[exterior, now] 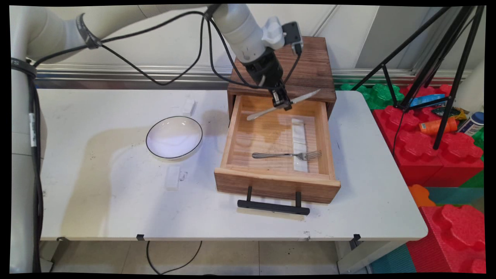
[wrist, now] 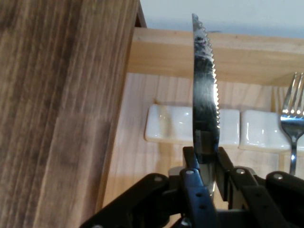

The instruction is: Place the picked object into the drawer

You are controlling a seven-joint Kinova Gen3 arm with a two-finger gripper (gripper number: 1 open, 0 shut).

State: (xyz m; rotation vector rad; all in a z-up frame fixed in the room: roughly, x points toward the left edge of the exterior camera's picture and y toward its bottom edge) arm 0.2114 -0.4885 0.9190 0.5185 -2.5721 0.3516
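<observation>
You have the black two-finger gripper over the back of the open light-wood drawer, and its jaws are closed on a silver serrated table knife, pinching it near mid-length. In the main view the knife hangs clear above the drawer floor, roughly level, blade tip toward the right rear and handle toward the left. In the hand view the serrated blade rises straight up from between the fingers, its toothed edge facing right.

Look below it in the drawer: a silver metal fork lies crosswise near the front, tines to the right and resting across a long white ceramic cutlery rest that runs front to back along the right half. The drawer stands pulled out of a dark-brown wooden cabinet, with a black bar handle at its front.

On the white desk, left of the drawer, sits a white shallow bowl with a dark rim. A small white block lies just in front of the bowl, and another small white block behind it.
</observation>
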